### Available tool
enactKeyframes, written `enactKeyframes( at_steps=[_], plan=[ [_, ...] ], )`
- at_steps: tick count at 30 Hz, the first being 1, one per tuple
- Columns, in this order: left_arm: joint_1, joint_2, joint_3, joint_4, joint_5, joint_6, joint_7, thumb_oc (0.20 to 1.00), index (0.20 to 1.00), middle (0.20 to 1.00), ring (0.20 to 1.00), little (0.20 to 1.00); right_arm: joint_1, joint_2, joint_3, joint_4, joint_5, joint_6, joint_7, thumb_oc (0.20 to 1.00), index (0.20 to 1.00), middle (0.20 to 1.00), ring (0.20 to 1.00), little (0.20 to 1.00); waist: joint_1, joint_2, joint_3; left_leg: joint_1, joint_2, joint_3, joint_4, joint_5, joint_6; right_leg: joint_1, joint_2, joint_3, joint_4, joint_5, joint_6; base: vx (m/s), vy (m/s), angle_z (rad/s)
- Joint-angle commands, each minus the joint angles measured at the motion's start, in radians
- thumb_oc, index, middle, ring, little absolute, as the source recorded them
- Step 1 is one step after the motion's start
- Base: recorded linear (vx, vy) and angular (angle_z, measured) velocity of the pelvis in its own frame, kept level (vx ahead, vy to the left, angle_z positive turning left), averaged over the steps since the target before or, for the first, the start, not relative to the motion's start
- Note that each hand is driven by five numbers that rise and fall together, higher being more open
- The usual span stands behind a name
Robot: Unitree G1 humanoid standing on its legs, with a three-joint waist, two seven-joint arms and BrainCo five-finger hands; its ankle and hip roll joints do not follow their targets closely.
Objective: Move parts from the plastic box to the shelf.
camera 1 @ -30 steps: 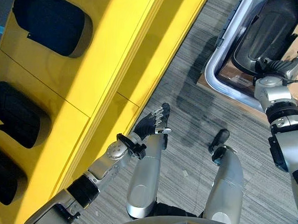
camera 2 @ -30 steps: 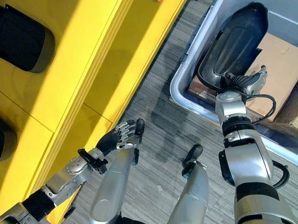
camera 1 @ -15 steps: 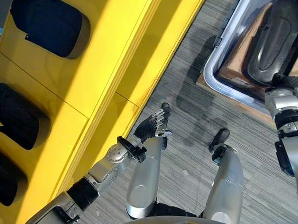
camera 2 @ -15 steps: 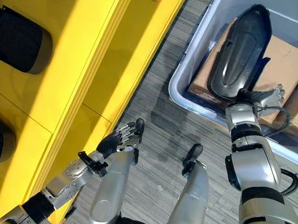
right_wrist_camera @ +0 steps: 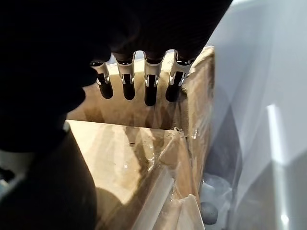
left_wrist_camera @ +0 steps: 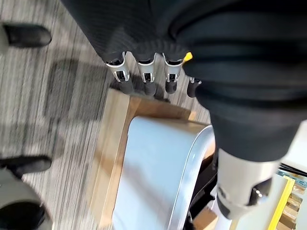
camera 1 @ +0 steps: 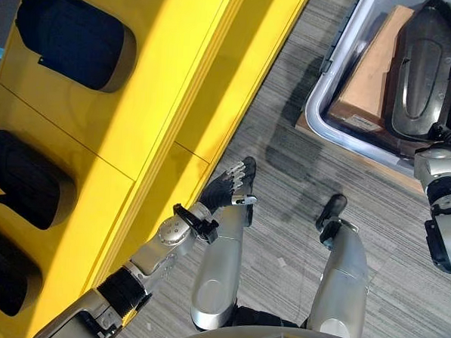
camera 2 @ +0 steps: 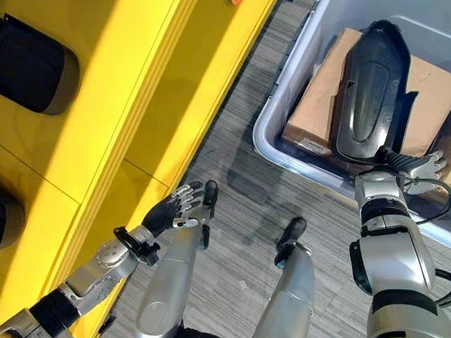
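on the shelf lie three black parts.

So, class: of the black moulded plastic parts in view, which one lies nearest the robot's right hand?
The long black moulded plastic part lying on the cardboard carton inside the grey plastic box, just beyond the right hand. The other black parts sit on the yellow shelf.

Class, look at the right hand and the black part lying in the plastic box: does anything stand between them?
Nothing visible does. The right hand is at the near end of the black part, which lies uncovered on the cardboard boxes inside the plastic box. Whether the hand touches it cannot be told.
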Motion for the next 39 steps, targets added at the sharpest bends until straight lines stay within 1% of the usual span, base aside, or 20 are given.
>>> enactKeyframes(
  at_steps=[1, 3, 5, 6, 10, 11, 13, 17, 19, 20, 22, 23, 25, 26, 27, 28, 29, 31, 36, 39],
  plan=[
    [0.032, -0.012, 0.044, -0.076, 0.063, -0.17, 0.148, 1.0, 1.0, 1.0, 1.0, 1.0, 0.062, -0.044, 0.006, 0.023, 0.044, -0.136, 0.005, 1.0, 1.0, 1.0, 1.0, 1.0, 0.003, 0.055, -0.014, 0.034, -0.088, 0.019, -0.105, -0.055, 0.056, 0.061, 0.116, -0.029, 0.121, -0.169, -0.057, -0.03, -0.058, -0.02],
    [0.03, -0.02, 0.082, -0.081, 0.06, -0.206, 0.168, 1.0, 1.0, 1.0, 1.0, 1.0, 0.055, -0.032, 0.005, -0.012, 0.095, -0.285, 0.007, 1.0, 1.0, 1.0, 1.0, 1.0, 0.005, 0.056, -0.014, 0.047, -0.088, 0.02, -0.11, -0.055, 0.054, 0.07, 0.116, -0.029, 0.118, -0.169, -0.057, -0.02, -0.043, -0.01],
    [0.022, -0.02, 0.132, -0.104, 0.009, -0.225, 0.146, 1.0, 1.0, 1.0, 1.0, 1.0, 0.052, -0.007, -0.009, -0.097, 0.087, -0.38, -0.002, 1.0, 1.0, 1.0, 1.0, 1.0, 0.003, 0.052, -0.014, 0.059, -0.093, 0.017, -0.112, -0.057, 0.054, 0.079, 0.116, -0.029, 0.12, -0.175, -0.058, -0.03, -0.044, -0.03],
    [0.016, -0.033, 0.172, -0.13, -0.014, -0.226, 0.117, 1.0, 1.0, 1.0, 1.0, 1.0, 0.058, 0.014, -0.03, -0.164, 0.047, -0.418, -0.011, 1.0, 1.0, 1.0, 1.0, 1.0, 0.0, 0.049, -0.014, 0.07, -0.095, 0.02, -0.114, -0.057, 0.053, 0.086, 0.116, -0.027, 0.12, -0.177, -0.057, -0.03, -0.043, -0.04],
    [0.002, -0.065, 0.205, -0.201, 0.025, -0.253, 0.131, 1.0, 1.0, 1.0, 1.0, 1.0, 0.086, 0.058, -0.061, -0.269, -0.008, -0.526, -0.011, 1.0, 1.0, 1.0, 1.0, 1.0, -0.008, 0.044, -0.014, 0.102, -0.101, 0.019, -0.117, -0.061, 0.052, 0.111, 0.116, -0.027, 0.115, -0.178, -0.058, -0.03, -0.037, -0.03],
    [-0.011, -0.07, 0.215, -0.212, 0.041, -0.266, 0.132, 1.0, 1.0, 1.0, 1.0, 1.0, 0.088, 0.069, -0.069, -0.294, -0.036, -0.553, -0.008, 1.0, 1.0, 1.0, 1.0, 1.0, -0.006, 0.05, -0.014, 0.09, -0.093, 0.02, -0.125, -0.038, 0.057, 0.097, 0.124, -0.038, 0.107, -0.153, -0.067, -0.1, -0.01, -0.02],
    [-0.019, -0.078, 0.225, -0.238, 0.075, -0.293, 0.116, 1.0, 1.0, 1.0, 1.0, 1.0, 0.125, 0.104, -0.071, -0.376, -0.138, -0.605, -0.028, 1.0, 1.0, 1.0, 1.0, 1.0, -0.014, 0.049, -0.014, 0.115, -0.094, 0.017, -0.135, -0.036, 0.058, 0.117, 0.13, -0.035, 0.092, -0.147, -0.066, -0.08, -0.03, -0.01],
    [-0.036, -0.091, 0.224, -0.259, 0.102, -0.295, 0.041, 1.0, 1.0, 1.0, 1.0, 1.0, 0.208, 0.148, -0.034, -0.553, -0.225, -0.641, -0.071, 1.0, 1.0, 1.0, 1.0, 1.0, -0.042, 0.034, -0.014, 0.159, -0.09, 0.023, -0.157, -0.033, 0.056, 0.15, 0.142, -0.021, 0.055, -0.128, -0.058, -0.06, -0.026, -0.02],
    [-0.07, -0.099, 0.198, -0.265, 0.159, -0.295, 0.032, 1.0, 1.0, 1.0, 1.0, 1.0, 0.327, 0.182, 0.016, -0.774, -0.299, -0.666, -0.109, 1.0, 1.0, 1.0, 1.0, 1.0, -0.097, 0.015, -0.014, 0.206, -0.074, 0.041, -0.174, -0.035, 0.054, 0.18, 0.155, 0.008, 0.021, -0.111, -0.052, -0.07, 0.022, -0.07],
    [-0.073, -0.099, 0.196, -0.266, 0.163, -0.294, 0.034, 1.0, 1.0, 1.0, 1.0, 1.0, 0.34, 0.185, 0.019, -0.796, -0.303, -0.667, -0.109, 1.0, 1.0, 1.0, 1.0, 1.0, -0.102, 0.013, -0.014, 0.211, -0.072, 0.044, -0.176, -0.035, 0.054, 0.183, 0.156, 0.011, 0.017, -0.109, -0.051, -0.07, 0.036, -0.19],
    [-0.095, -0.101, 0.189, -0.268, 0.18, -0.262, 0.064, 1.0, 1.0, 1.0, 1.0, 1.0, 0.441, 0.202, 0.039, -0.95, -0.319, -0.666, -0.071, 1.0, 1.0, 1.0, 1.0, 1.0, -0.146, -0.003, -0.014, 0.246, -0.059, 0.062, -0.191, -0.036, 0.053, 0.204, 0.164, 0.033, -0.015, -0.095, -0.044, -0.04, 0.04, -0.32],
    [-0.102, -0.102, 0.186, -0.266, 0.17, -0.249, 0.049, 1.0, 1.0, 1.0, 1.0, 1.0, 0.466, 0.205, 0.044, -0.976, -0.328, -0.687, -0.052, 1.0, 1.0, 1.0, 1.0, 1.0, -0.16, -0.007, -0.014, 0.258, -0.055, 0.068, -0.197, -0.037, 0.053, 0.212, 0.165, 0.038, -0.026, -0.09, -0.042, -0.05, 0.066, -0.38],
    [-0.121, -0.106, 0.175, -0.257, 0.208, -0.206, 0.093, 1.0, 1.0, 1.0, 1.0, 1.0, 0.591, 0.198, 0.067, -1.12, -0.399, -0.705, -0.025, 1.0, 1.0, 1.0, 1.0, 1.0, -0.213, -0.024, -0.014, 0.298, -0.033, 0.095, -0.21, -0.038, 0.048, 0.233, 0.168, 0.065, -0.064, -0.07, -0.029, -0.04, 0.076, -0.37],
    [-0.134, -0.109, 0.167, -0.245, 0.209, -0.15, 0.121, 1.0, 1.0, 1.0, 1.0, 1.0, 0.661, 0.167, 0.074, -1.212, -0.414, -0.696, -0.002, 1.0, 1.0, 1.0, 1.0, 1.0, -0.253, -0.034, -0.014, 0.326, -0.017, 0.121, -0.22, -0.04, 0.046, 0.244, 0.171, 0.085, -0.092, -0.055, -0.02, -0.04, 0.057, -0.43],
    [-0.138, -0.11, 0.166, -0.243, 0.203, -0.126, 0.117, 1.0, 1.0, 1.0, 1.0, 1.0, 0.669, 0.163, 0.073, -1.222, -0.418, -0.696, 0.0, 1.0, 1.0, 1.0, 1.0, 1.0, -0.257, -0.033, -0.014, 0.327, -0.012, 0.126, -0.223, -0.038, 0.046, 0.243, 0.174, 0.088, -0.1, -0.047, -0.02, -0.05, 0.075, -0.64],
    [-0.154, -0.118, 0.152, -0.22, 0.242, -0.06, 0.18, 1.0, 1.0, 1.0, 1.0, 1.0, 0.719, 0.126, 0.069, -1.284, -0.421, -0.686, 0.026, 1.0, 1.0, 1.0, 1.0, 1.0, -0.293, -0.043, -0.014, 0.355, 0.004, 0.149, -0.234, -0.039, 0.042, 0.261, 0.175, 0.106, -0.136, -0.032, -0.012, -0.03, 0.032, -0.67],
    [-0.155, -0.119, 0.151, -0.22, 0.243, -0.06, 0.181, 1.0, 1.0, 1.0, 1.0, 1.0, 0.721, 0.125, 0.067, -1.286, -0.42, -0.685, 0.027, 1.0, 1.0, 1.0, 1.0, 1.0, -0.291, -0.041, -0.014, 0.356, 0.005, 0.15, -0.235, -0.039, 0.042, 0.263, 0.176, 0.107, -0.139, -0.031, -0.012, 0.0, 0.04, -0.71],
    [-0.181, -0.128, 0.135, -0.172, 0.252, -0.012, 0.261, 1.0, 1.0, 1.0, 1.0, 1.0, 0.785, 0.075, 0.044, -1.349, -0.436, -0.663, 0.092, 1.0, 1.0, 1.0, 1.0, 1.0, -0.343, -0.063, -0.014, 0.404, 0.032, 0.2, -0.249, -0.044, 0.03, 0.293, 0.16, 0.11, -0.189, -0.013, 0.004, 0.01, 0.043, -0.57],
    [-0.195, -0.155, 0.137, -0.156, 0.29, -0.005, 0.392, 1.0, 1.0, 1.0, 1.0, 1.0, 0.821, 0.034, 0.01, -1.375, -0.426, -0.655, 0.148, 1.0, 1.0, 1.0, 1.0, 1.0, -0.386, -0.083, -0.014, 0.449, 0.08, 0.273, -0.28, -0.037, 0.007, 0.306, 0.152, 0.108, -0.251, 0.016, 0.015, 0.0, 0.003, -0.7],
    [-0.226, -0.186, 0.15, -0.14, 0.352, -0.004, 0.576, 1.0, 1.0, 1.0, 1.0, 1.0, 0.832, 0.025, 0.009, -1.393, -0.478, -0.659, 0.179, 1.0, 1.0, 1.0, 1.0, 1.0, -0.414, -0.101, -0.014, 0.471, 0.118, 0.317, -0.305, -0.025, -0.009, 0.302, 0.151, 0.108, -0.28, 0.031, 0.02, 0.0, -0.059, -0.4]
  ],
)
